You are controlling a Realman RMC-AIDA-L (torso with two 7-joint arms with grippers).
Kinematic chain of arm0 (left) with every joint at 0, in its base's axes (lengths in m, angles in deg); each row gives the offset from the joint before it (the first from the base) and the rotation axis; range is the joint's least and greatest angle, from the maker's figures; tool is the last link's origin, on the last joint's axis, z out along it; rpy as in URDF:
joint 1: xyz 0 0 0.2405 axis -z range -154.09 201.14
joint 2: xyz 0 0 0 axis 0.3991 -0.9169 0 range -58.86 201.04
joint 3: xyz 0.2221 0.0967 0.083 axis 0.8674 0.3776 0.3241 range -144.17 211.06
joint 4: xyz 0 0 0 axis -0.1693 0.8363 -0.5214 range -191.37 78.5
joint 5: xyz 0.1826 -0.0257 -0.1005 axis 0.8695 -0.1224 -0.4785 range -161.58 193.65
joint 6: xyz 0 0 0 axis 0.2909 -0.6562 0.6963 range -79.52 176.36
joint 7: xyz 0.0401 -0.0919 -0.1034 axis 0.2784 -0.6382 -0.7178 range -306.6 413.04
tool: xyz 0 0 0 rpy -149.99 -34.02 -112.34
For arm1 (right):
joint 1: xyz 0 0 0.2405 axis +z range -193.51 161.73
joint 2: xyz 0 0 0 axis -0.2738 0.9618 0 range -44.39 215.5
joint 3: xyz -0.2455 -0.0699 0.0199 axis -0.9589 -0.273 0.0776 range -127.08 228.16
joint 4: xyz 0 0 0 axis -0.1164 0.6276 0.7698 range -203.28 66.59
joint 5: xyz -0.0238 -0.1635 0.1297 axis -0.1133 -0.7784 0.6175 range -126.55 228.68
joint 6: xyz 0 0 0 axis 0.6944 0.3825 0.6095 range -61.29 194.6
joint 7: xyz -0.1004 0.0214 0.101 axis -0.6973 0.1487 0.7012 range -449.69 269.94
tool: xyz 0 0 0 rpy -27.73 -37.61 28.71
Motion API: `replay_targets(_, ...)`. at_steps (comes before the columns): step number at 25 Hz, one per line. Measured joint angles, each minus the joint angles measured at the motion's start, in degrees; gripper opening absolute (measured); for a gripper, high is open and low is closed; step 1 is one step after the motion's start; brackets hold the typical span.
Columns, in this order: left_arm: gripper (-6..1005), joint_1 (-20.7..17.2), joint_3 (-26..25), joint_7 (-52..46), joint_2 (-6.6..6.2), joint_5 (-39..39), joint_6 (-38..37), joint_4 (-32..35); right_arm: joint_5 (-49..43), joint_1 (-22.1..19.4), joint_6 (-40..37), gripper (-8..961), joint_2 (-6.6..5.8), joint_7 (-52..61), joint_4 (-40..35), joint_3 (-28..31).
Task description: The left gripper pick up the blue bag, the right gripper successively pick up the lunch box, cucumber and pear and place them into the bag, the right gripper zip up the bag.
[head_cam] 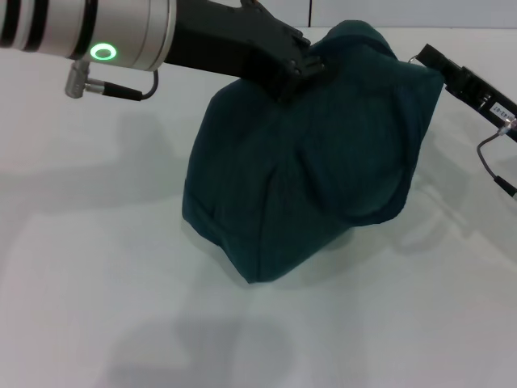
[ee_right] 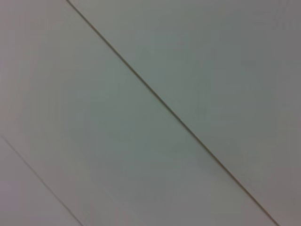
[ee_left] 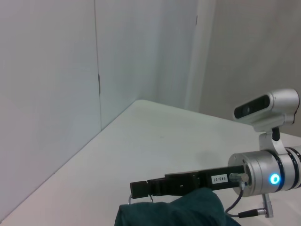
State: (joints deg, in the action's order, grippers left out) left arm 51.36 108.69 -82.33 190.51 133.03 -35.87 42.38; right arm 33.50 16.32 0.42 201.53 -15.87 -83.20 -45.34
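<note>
The blue bag (head_cam: 315,170) stands bulging in the middle of the white table (head_cam: 97,267), its top drawn together. My left gripper (head_cam: 299,69) comes in from the upper left and is shut on the fabric at the bag's top. At the bag's top right corner, my right gripper (head_cam: 422,56) lies level; in the left wrist view its fingers (ee_left: 141,188) are pressed together over the silver ring zipper pull (ee_left: 130,200) above the bag (ee_left: 178,212). Lunch box, cucumber and pear are out of view.
The right arm's silver cuff with a blue light (ee_left: 270,176) and its wrist camera (ee_left: 265,109) sit beyond the bag. Pale wall panels (ee_left: 94,70) rise behind the table's far edge. The right wrist view shows only plain panels (ee_right: 150,113).
</note>
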Motion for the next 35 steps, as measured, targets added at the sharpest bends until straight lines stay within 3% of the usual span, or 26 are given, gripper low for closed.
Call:
replay_targets(11,57,-0.75,-0.38,1.40,0.18,-1.36,1.36,-1.74,0.20,-0.07,2.38,105,0.22,0.08,-0.01,0.06)
replay_targets(23,56,0.12,-0.96,4.40,0.29,-1.91,6.21,-9.52,0.55,-3.34,-3.49,108,0.05,-2.22,-0.65,1.28)
replay_targets(34,77,0.59,-1.61,5.70,0.27,-1.68,11.62,-16.64,0.45,-8.43,-7.06,524,-0.40,-4.49,-0.38,1.93)
replay_targets(35,98,0.50,-1.71,5.81,0.28,-1.87,11.74,-16.66,0.32,-8.46,-7.37,622,-0.42,-4.54,-0.33,1.93)
